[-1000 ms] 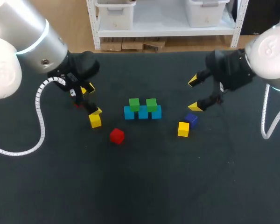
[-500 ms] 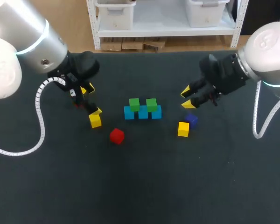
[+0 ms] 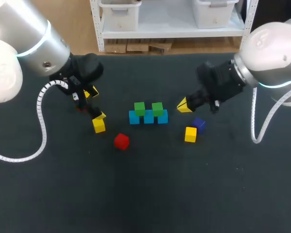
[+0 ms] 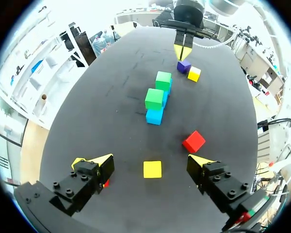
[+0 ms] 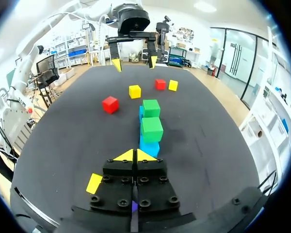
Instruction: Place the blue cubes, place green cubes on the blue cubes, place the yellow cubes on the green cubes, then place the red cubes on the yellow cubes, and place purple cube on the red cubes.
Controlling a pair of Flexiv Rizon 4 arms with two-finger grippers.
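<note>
Head view: 3 blue cubes [image 3: 148, 118] sit side by side in a left-to-right row at the middle of the dark counter [image 3: 150, 194]. 2 green cubes [image 3: 157, 108] rest on top of them, each straddling a seam of the row. A red cube [image 3: 121, 141] lies near and left of the row. A purple cube [image 3: 199, 124] and a right yellow cube [image 3: 190, 134] sit just beside each other to the right of the row, the yellow one nearer. A left yellow cube [image 3: 99, 126] lies to the left. In the right wrist view a second red cube [image 5: 160, 84] and a third yellow cube [image 5: 172, 85] sit close together by the left arm.

The left arm comes in from the far left. The left claw [image 4: 148, 161] points down with its fingers spread wide, and the left yellow cube lies on the counter between them, touching neither. The right arm reaches in from the right. The right claw [image 3: 184, 105] has its yellow tips pressed together on nothing, between the row's right end and the purple cube and a little farther back.
</note>
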